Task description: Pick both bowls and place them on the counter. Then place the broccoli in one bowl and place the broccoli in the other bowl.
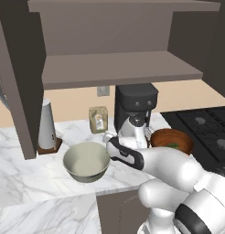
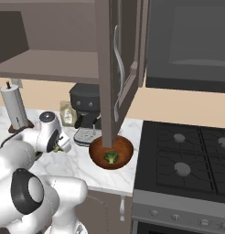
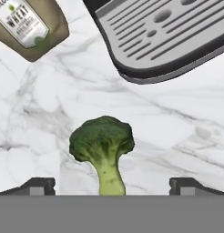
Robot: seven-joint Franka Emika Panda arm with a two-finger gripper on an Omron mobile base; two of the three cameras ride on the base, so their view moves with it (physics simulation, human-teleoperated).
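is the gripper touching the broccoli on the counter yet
Apart. In the hand view the open gripper has its fingertips wide on either side of the broccoli stalk, with bare counter showing between each tip and the stalk.

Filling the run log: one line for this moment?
gripper: open over counter broccoli | red bowl: holds broccoli | grey bowl: empty
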